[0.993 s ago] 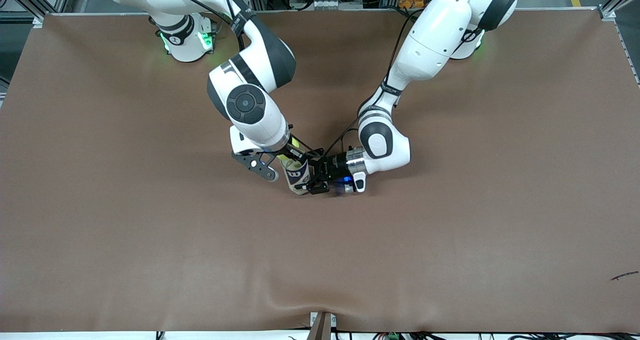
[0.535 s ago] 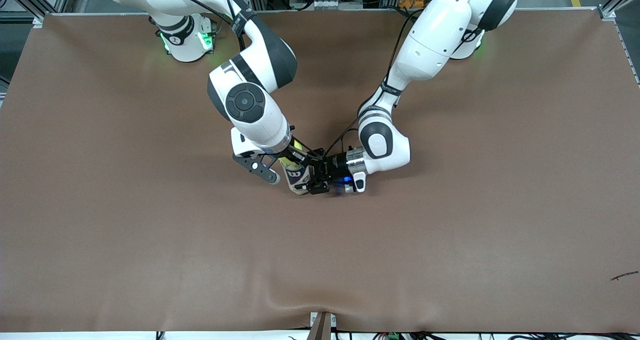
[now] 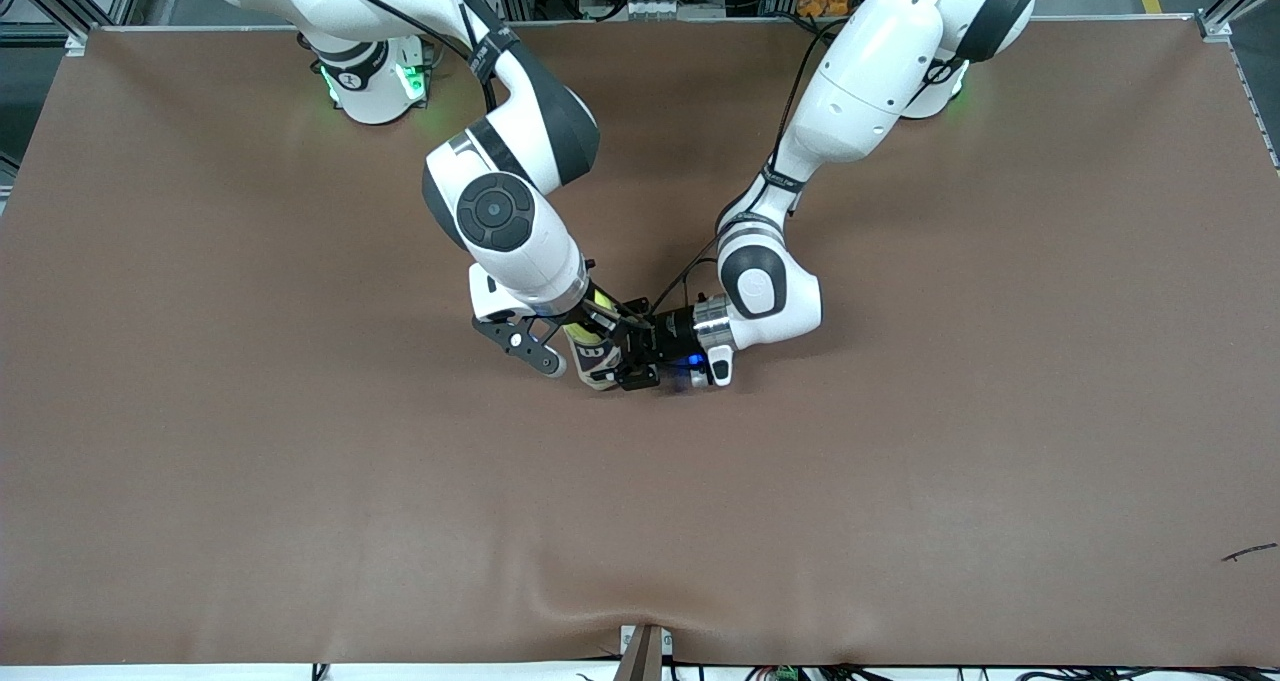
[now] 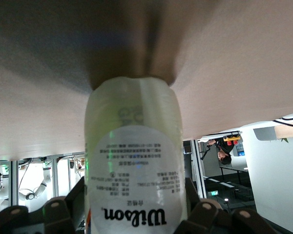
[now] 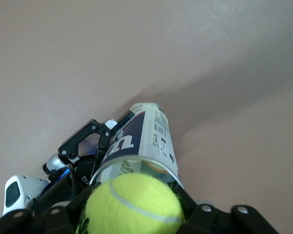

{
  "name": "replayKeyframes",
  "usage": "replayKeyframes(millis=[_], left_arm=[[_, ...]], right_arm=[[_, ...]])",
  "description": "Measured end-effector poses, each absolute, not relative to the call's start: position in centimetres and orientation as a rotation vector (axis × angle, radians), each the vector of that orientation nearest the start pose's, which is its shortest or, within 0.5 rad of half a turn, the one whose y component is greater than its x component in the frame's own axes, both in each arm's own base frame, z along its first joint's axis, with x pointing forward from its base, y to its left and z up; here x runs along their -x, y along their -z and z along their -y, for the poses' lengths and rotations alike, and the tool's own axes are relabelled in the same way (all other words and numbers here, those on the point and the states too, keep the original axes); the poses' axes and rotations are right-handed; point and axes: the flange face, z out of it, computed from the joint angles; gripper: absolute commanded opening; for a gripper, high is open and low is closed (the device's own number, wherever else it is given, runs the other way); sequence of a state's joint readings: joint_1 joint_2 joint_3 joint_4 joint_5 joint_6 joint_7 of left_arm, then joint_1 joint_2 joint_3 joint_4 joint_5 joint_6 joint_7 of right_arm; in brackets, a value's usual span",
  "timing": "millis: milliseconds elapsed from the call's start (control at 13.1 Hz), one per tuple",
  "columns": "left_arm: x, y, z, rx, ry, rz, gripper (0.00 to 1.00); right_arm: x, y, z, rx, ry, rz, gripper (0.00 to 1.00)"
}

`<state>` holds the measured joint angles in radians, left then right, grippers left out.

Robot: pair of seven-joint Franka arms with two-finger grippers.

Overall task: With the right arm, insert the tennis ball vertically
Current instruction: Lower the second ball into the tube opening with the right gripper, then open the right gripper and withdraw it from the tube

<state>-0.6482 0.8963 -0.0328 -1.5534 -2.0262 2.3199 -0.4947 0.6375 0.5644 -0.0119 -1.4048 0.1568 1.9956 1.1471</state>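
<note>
Near the middle of the counter (image 3: 900,481), the left end effector (image 3: 622,361) grips an upright tennis-ball can (image 3: 597,359), while the right end effector (image 3: 590,319), over its open mouth, has the tennis ball (image 5: 132,204) between its fingers, seemingly just loosened, though I cannot tell.

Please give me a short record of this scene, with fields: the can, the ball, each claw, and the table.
can: clear Wilson tennis ball can, upright on the table, mouth up
ball: yellow tennis ball at the can's mouth, between the right claw's fingers
left claw: left claw grips the can from the side
right claw: right claw above the can, around the ball
table: brown table
</note>
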Motion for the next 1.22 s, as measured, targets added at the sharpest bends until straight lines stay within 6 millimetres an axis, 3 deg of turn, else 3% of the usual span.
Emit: replayKeyframes(millis=[1222], left_arm=[[-53.41,-12.21,45.37,-1.406,0.884,-1.392,0.81]], right_arm=[[-56.97,-38.23,-42.66,2.944,-0.191,-0.87,1.0]])
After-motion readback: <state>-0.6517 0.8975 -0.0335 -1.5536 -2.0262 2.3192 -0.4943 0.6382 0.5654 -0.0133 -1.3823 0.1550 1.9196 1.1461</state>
